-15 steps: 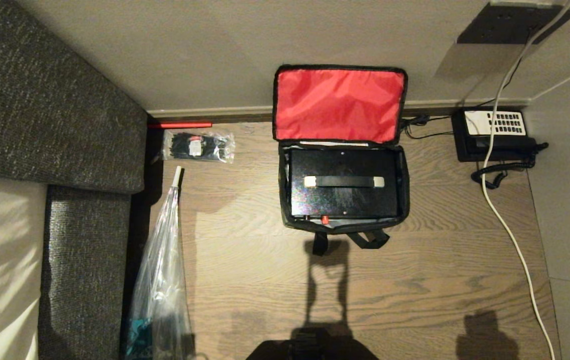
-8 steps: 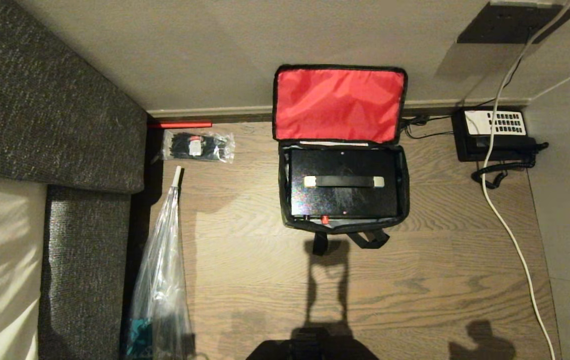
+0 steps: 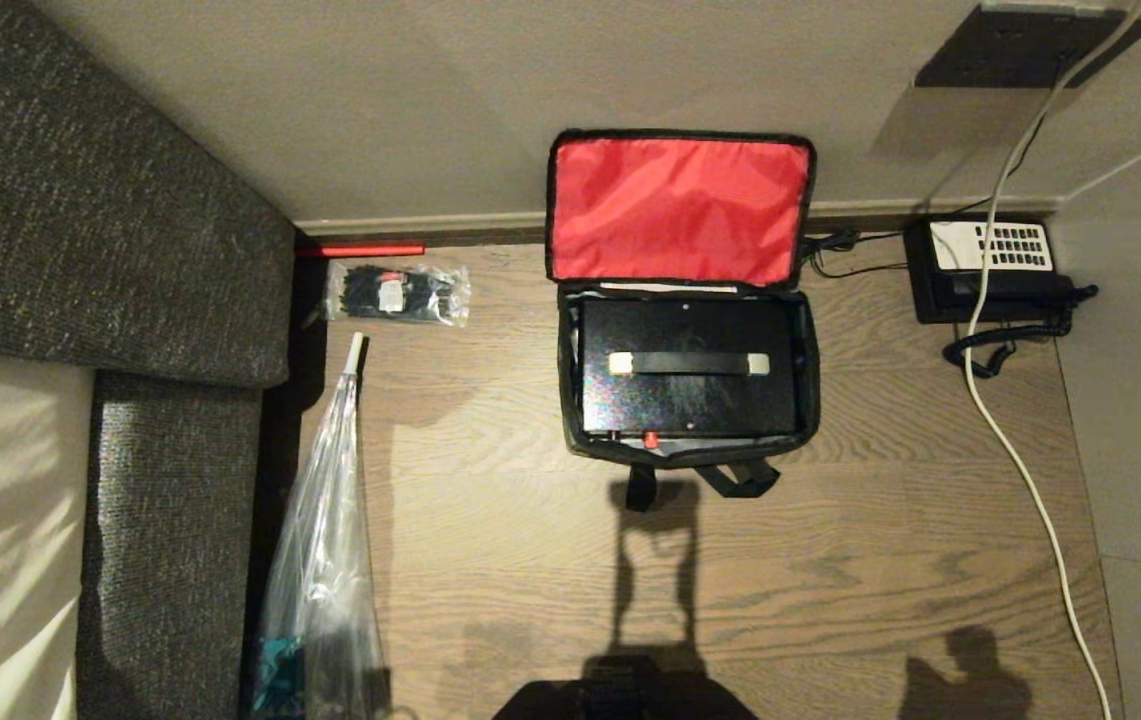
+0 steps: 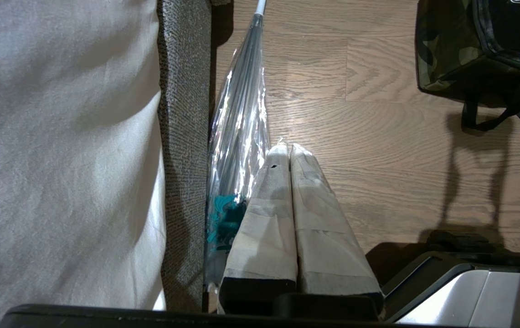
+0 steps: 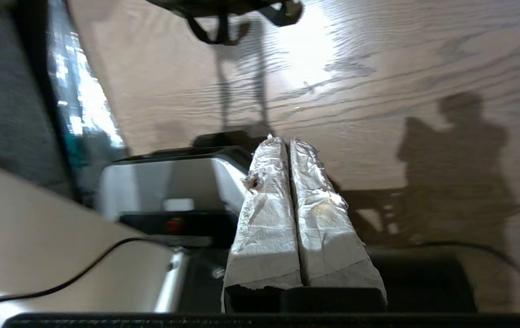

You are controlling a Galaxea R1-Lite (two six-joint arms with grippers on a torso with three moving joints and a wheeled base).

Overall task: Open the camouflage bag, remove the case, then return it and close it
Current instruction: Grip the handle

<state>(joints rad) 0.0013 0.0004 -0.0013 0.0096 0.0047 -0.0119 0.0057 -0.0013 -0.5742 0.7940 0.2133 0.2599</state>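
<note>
The camouflage bag (image 3: pixel 810 372) stands open on the wooden floor against the wall, its red-lined lid (image 3: pixel 678 210) propped up. Inside it lies the black case (image 3: pixel 687 400), flat, with its beige-ended handle (image 3: pixel 688 363) on top and a red button (image 3: pixel 649 439) at the near edge. Neither gripper shows in the head view. My left gripper (image 4: pixel 289 146) is shut and empty, high beside the sofa, with the bag's corner (image 4: pixel 446 54) far ahead of it. My right gripper (image 5: pixel 287 140) is shut and empty over bare floor, well short of the bag's straps (image 5: pixel 223 23).
A black telephone (image 3: pixel 988 270) and a white cable (image 3: pixel 1015 460) lie right of the bag. A clear packet of black items (image 3: pixel 397 293) and an umbrella in a clear sleeve (image 3: pixel 325 540) lie left, beside the grey sofa (image 3: pixel 100 200). My base (image 5: pixel 168 182) sits beside the right gripper.
The right arm's shadow on the floor at the lower right has shifted slightly. The bag, its lid and the case have not moved.
</note>
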